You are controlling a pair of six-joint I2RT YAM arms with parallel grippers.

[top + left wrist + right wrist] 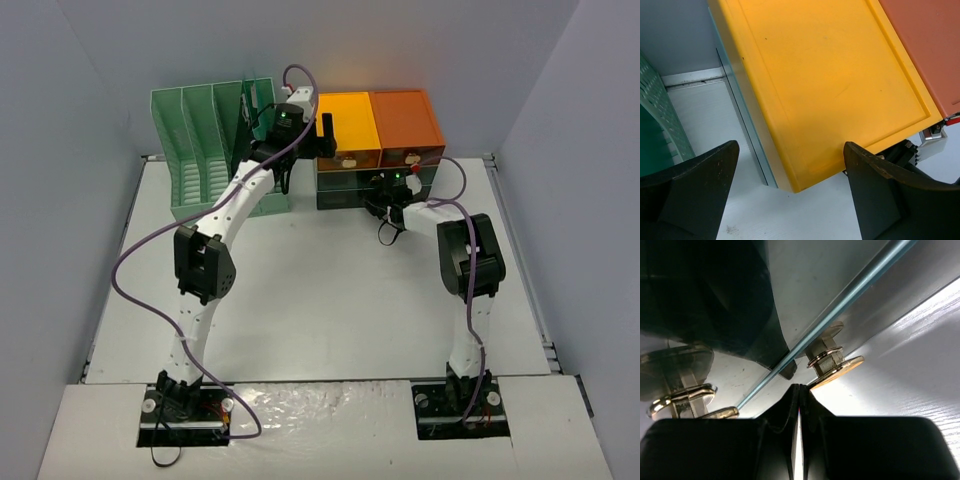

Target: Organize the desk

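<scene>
Two arms reach to the far side of the desk, which spans the whole cell. I see the left gripper over the drawer cabinet top, fingers spread wide, nothing btwn. Right gripper is at the cabinet front, fingers pressed together, tips just beside a gold knob. Green file rack stands left of the cabinet.

Under the left claw, the yellow cabinet top looks like smooth plastic with a soft shine, and the white desk beside it looks dull. The claw's black fingers look dull and a bit grainy. Just ahead of the right claw, the round knob is shiny gold metal with bright glints.
</scene>
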